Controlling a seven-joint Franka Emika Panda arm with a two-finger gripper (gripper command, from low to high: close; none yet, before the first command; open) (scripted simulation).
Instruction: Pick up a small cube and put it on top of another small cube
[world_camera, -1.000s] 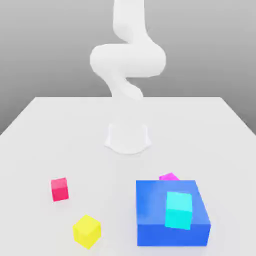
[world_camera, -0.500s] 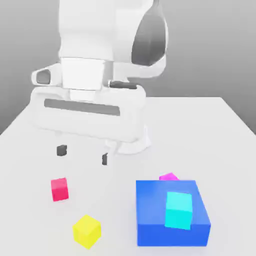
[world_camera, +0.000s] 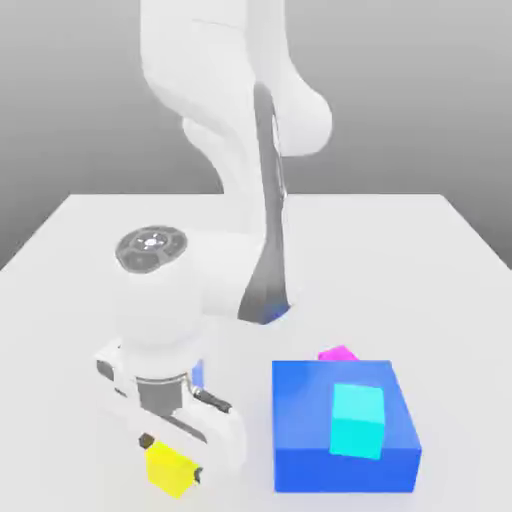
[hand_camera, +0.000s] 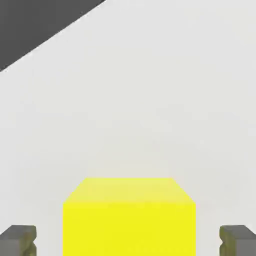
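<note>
The small yellow cube (world_camera: 168, 468) rests on the white table (world_camera: 70, 260) near the front, toward the exterior view's left. My gripper (world_camera: 172, 457) has come down over it, one dark fingertip (world_camera: 147, 440) on each side of the cube. In the hand view the yellow cube (hand_camera: 129, 220) sits between the two fingertips (hand_camera: 19, 241), with a strip of table showing on both sides, so the gripper (hand_camera: 128, 241) is open and not touching it. The red-pink cube is hidden behind my hand and wrist.
A big blue block (world_camera: 300, 430) stands at the front, toward the exterior view's right, with a cyan cube (world_camera: 357, 420) on top. A magenta cube (world_camera: 337, 353) peeks out behind it. The arm's links tower over the table's middle.
The hand has dropped from above the table down around the yellow cube, and it now covers the red-pink cube. The cubes and the block have not moved.
</note>
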